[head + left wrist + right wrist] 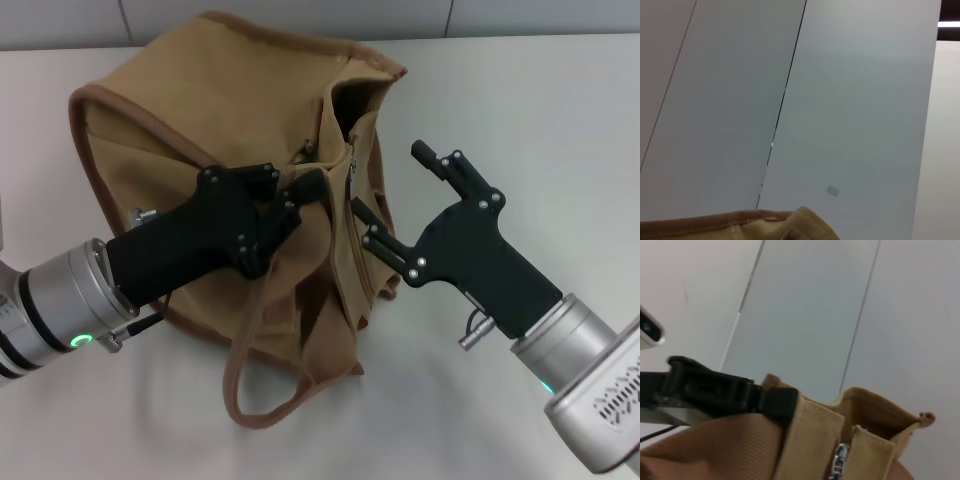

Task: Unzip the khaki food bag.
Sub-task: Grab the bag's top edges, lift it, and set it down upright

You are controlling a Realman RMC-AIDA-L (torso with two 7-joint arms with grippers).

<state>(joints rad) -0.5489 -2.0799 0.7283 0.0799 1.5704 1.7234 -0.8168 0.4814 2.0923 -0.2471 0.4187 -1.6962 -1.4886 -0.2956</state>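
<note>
The khaki food bag (210,130) lies tilted on the white table, its zipper side facing my grippers. One webbing handle (250,385) loops down toward the front. The top zipper (350,160) runs up to a dark gap at the bag's far corner. Its silver pull (840,462) shows in the right wrist view. My left gripper (305,192) is shut on the bag's fabric beside the zipper; one of its fingers (780,402) presses on the cloth. My right gripper (388,180) is open and empty, right beside the bag's right side. The left wrist view shows only the bag's edge (765,222).
The white table (520,90) extends to the right of and behind the bag. Grey wall panels (840,100) stand behind it. A white object (647,330) shows at the edge of the right wrist view.
</note>
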